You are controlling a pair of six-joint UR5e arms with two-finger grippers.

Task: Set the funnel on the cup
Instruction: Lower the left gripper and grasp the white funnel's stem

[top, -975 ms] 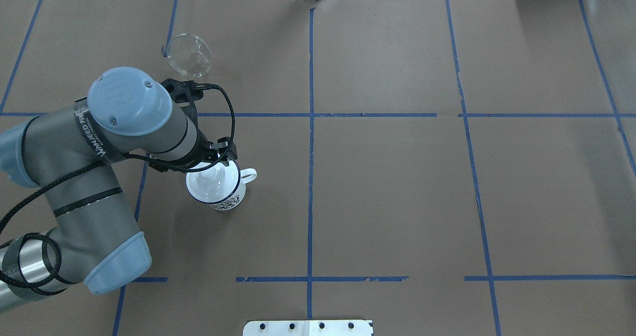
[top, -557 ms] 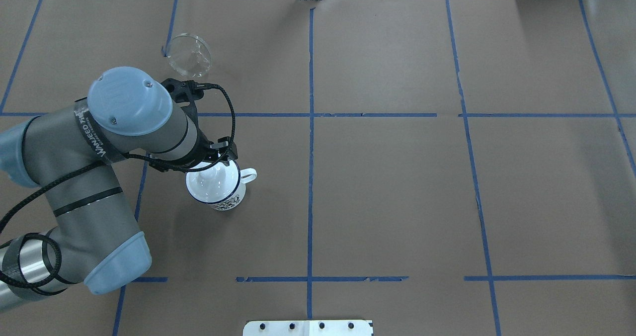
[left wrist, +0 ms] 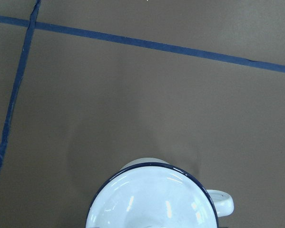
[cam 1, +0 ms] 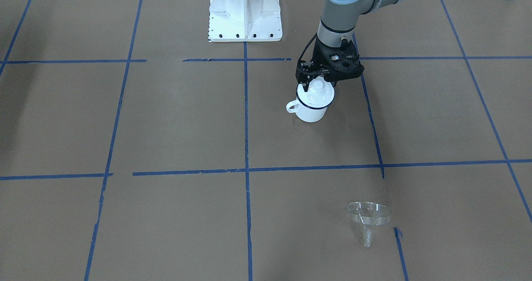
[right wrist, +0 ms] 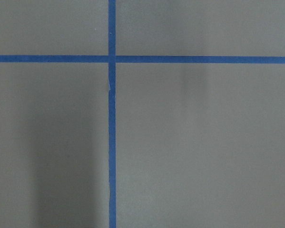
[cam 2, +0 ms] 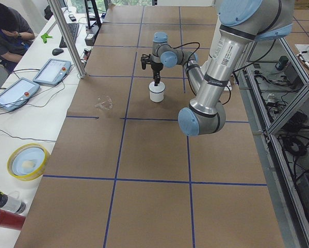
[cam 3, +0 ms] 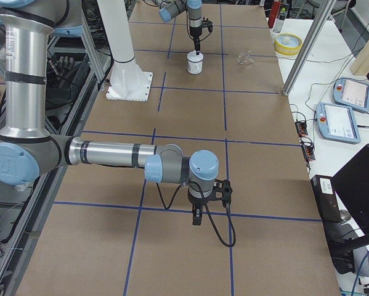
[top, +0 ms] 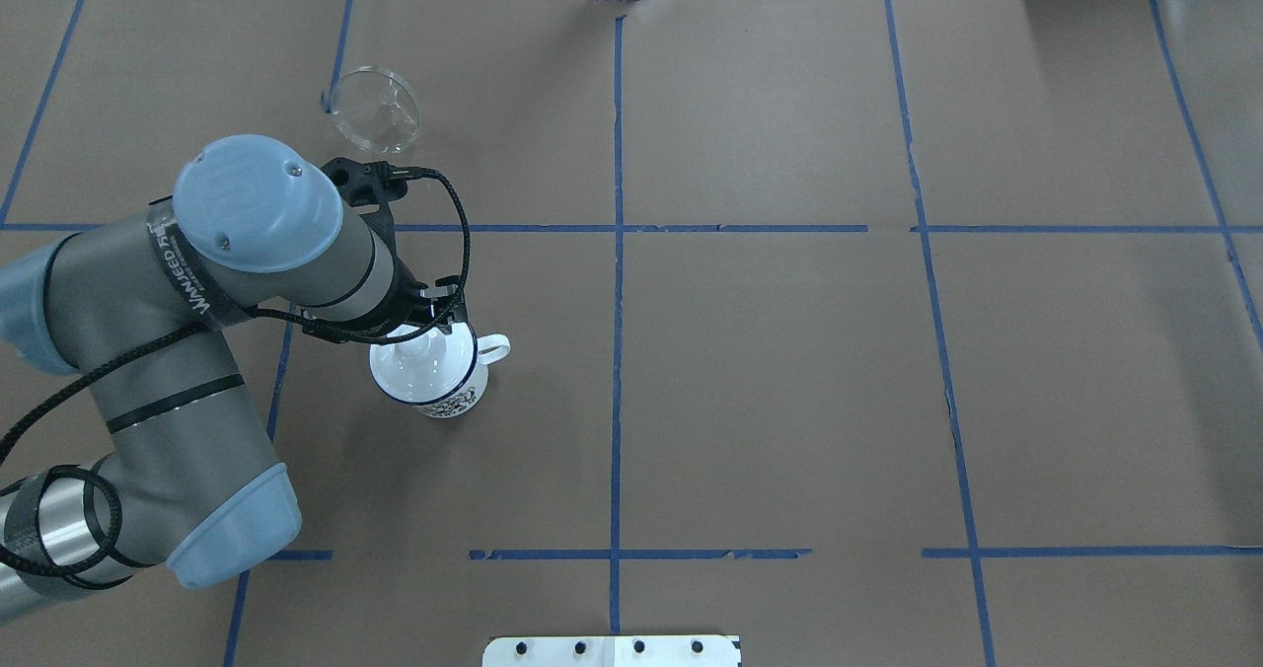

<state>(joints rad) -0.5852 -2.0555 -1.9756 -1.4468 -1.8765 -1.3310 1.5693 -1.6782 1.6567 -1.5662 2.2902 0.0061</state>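
Observation:
The cup is a white mug with a dark blue rim, and its handle points to the overhead view's right. It also shows in the front view and the left wrist view. A white domed lid sits on it. My left gripper hangs straight down over the cup, still open but closing on the lid's knob. The clear funnel lies on its side beyond the cup, well apart from it, and shows in the front view. My right gripper points down far away; I cannot tell its state.
Brown paper with blue tape lines covers the table. The robot's white base stands behind the cup. A yellow bowl, tablets and a person are off the table's far edge.
My left arm has shifted very slightly over the cup. The cup, the lid and the funnel have not moved.

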